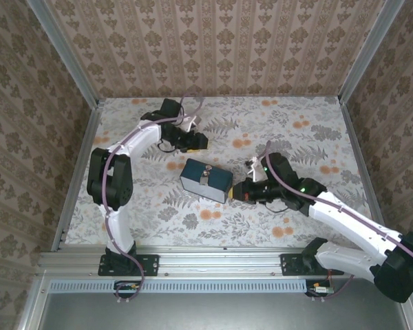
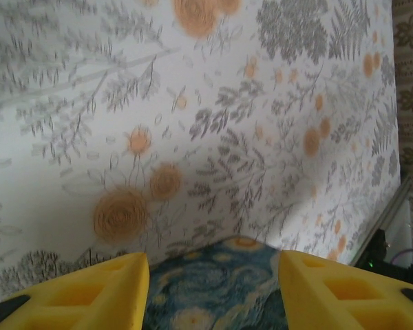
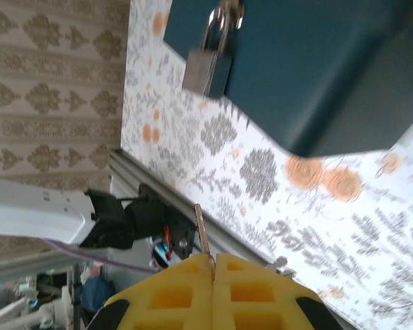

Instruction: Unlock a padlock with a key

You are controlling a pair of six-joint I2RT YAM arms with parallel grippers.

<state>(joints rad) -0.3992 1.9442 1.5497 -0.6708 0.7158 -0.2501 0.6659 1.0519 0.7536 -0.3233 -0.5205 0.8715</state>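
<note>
padlock (image 3: 205, 70), silver, shackled to blue box (image 3: 310, 62); right gripper (image 3: 213, 258) pinches thin key (image 3: 202, 228).

Soft, even light; both wrist views blurred, padlock (image 3: 206, 72) hazy

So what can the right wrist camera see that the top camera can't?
Right wrist camera: the thin key up close, pinched in the shut right gripper and pointing toward the padlock, not touching it. Top camera: the whole table and the left gripper farther back, away from the box. Both: the blue box with the padlock on it.
</note>
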